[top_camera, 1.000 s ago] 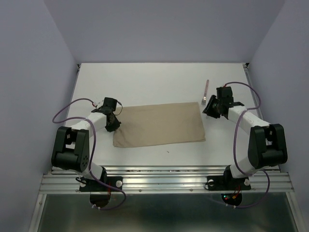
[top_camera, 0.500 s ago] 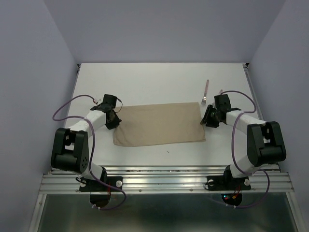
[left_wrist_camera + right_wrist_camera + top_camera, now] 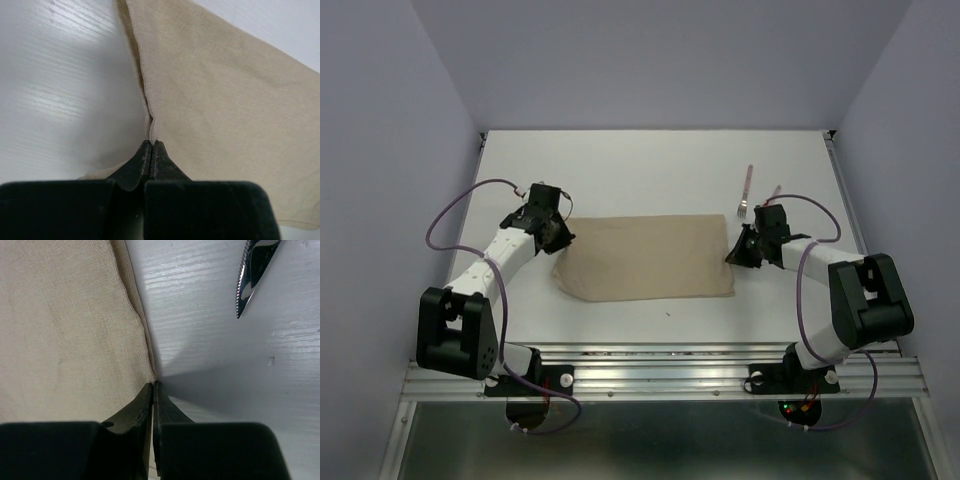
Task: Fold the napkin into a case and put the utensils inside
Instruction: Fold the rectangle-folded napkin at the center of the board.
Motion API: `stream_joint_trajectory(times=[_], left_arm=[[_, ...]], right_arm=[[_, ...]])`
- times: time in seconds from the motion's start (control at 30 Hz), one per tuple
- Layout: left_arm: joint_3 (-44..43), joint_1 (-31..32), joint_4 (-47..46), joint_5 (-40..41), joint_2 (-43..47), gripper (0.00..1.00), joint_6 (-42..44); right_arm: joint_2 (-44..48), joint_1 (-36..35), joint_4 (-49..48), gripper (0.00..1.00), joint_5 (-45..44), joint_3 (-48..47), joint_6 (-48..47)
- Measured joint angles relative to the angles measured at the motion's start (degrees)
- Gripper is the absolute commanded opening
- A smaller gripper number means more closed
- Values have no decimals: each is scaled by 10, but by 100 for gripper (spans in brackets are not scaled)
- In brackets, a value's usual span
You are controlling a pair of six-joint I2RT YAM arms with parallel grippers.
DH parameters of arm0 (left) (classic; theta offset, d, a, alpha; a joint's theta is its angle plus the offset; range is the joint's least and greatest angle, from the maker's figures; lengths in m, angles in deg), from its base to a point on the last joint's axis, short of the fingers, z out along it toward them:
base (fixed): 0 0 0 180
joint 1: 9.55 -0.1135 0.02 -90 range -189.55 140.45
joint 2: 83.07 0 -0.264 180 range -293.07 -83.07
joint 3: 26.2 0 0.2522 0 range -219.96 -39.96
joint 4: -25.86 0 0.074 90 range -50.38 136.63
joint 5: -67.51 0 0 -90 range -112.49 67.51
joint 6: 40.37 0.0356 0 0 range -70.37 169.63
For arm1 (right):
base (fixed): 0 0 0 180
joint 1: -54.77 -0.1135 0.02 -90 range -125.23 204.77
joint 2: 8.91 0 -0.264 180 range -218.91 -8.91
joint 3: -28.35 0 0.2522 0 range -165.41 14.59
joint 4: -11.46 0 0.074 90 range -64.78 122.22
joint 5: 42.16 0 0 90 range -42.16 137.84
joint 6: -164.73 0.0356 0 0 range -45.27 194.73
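Where the right pincer point(image 3: 153, 385) pinches the napkin point(image 3: 65, 325), its corner hides.

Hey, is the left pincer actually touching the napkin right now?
Touching. The left wrist view shows the left pincer closed on the edge of the napkin, with the cloth rising straight into its tips.

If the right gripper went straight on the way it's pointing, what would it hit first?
Probably the napkin: the right gripper is shut on its edge, which runs on just ahead. The knife blade looks off to one side.
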Motion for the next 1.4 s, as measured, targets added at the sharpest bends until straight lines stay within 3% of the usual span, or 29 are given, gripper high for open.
stream_joint_trajectory(times=[0.2, 0.47, 0.87, 1.4], left_arm=[[-34, 33, 20, -6, 3, 0, 2], [-119, 143, 23, -24, -4, 0, -15], [-254, 285, 18, -26, -178, 0, -75], [-344, 315, 3, -47, -298, 0, -99]], right_arm=[[2, -12, -11, 4, 0, 5, 27], [-21, -63, -51, 4, 11, 5, 70], [-43, -87, -79, 4, 19, -1, 104], [-69, -117, -98, 4, 19, -22, 119]])
